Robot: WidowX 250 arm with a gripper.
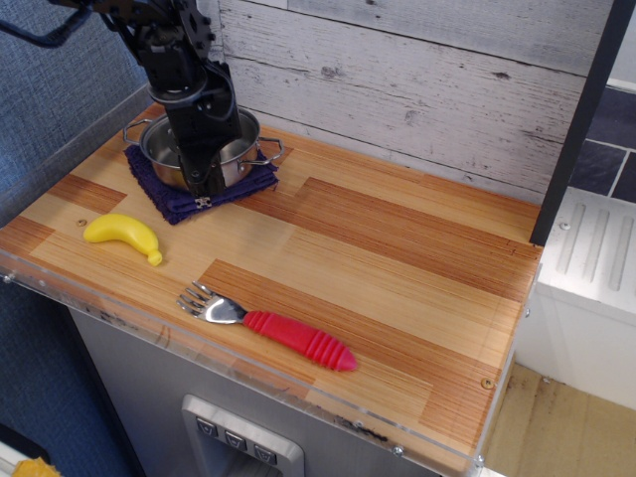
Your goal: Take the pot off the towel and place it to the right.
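The shiny steel pot (241, 149) sits on the dark navy towel (167, 203) at the back left of the wooden counter, with wire loop handles on its left and right sides. My black gripper (204, 187) reaches down over the pot's front rim, one finger inside and one outside, drawn narrow on the rim. The arm hides the middle of the pot. The pot rests on the towel and is not lifted.
A yellow banana (121, 237) lies in front of the towel at the left. A fork with a red handle (288, 333) lies near the counter's front edge. A whitewashed plank wall (417, 79) stands behind the wooden counter (397, 258).
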